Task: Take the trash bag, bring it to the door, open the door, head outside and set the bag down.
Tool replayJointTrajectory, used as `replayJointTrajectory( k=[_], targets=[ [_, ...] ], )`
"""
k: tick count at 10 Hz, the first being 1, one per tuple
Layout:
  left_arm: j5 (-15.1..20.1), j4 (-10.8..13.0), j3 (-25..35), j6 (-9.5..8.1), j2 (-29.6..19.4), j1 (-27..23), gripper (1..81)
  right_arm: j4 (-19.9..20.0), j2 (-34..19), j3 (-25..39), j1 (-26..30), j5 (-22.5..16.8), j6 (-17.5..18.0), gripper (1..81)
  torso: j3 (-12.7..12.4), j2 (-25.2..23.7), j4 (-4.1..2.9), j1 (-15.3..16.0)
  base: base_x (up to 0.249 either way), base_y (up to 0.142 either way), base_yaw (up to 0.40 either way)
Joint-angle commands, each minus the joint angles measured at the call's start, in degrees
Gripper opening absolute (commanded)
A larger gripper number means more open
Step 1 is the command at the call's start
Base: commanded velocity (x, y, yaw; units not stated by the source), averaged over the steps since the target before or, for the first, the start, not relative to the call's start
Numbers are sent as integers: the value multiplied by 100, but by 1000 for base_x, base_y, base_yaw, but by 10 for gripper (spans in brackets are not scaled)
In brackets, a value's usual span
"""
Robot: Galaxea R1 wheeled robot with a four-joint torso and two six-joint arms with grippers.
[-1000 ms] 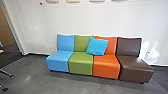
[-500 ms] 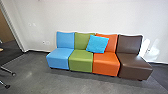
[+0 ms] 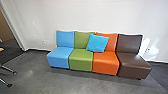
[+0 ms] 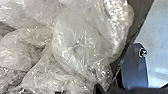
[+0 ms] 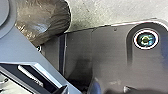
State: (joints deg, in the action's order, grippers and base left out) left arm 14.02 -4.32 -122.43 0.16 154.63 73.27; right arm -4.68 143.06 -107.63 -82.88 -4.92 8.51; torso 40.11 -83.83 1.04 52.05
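Crumpled see-through plastic of the trash bag [image 4: 80, 42] lies close to the camera in the left wrist view. Its plastic draws together near the dark tip of my left gripper [image 4: 99, 87], which is shut on it. In the right wrist view, a rounded, shiny brownish part of the bag [image 5: 45, 21] hangs beside the robot's own dark plate, above the pale floor. Dark parts of my right gripper [image 5: 95, 90] show along that view's edge, apart from the bag; how it stands is unclear.
A row of blue [image 3: 58, 57], green [image 3: 81, 60], orange [image 3: 105, 62] and brown [image 3: 133, 65] seats stands along the white wall, with a light-blue cushion [image 3: 97, 43] on it. Chair legs [image 3: 8, 69] reach in at the left, near a wall opening [image 3: 10, 48].
The head camera's picture has shifted: the seats stand slightly higher in it, and the pastel items on the wall have passed out at the top. The seats and cushion keep their places together.
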Motion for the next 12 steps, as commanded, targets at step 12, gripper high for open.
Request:
replayJointTrajectory(
  k=[12],
  targets=[
    [426,326,-1440,37,1114,-53,10,-33,349,-582,188,-324,-69,811,-1160,2737,0,-1787,0,0,0]
  ],
)
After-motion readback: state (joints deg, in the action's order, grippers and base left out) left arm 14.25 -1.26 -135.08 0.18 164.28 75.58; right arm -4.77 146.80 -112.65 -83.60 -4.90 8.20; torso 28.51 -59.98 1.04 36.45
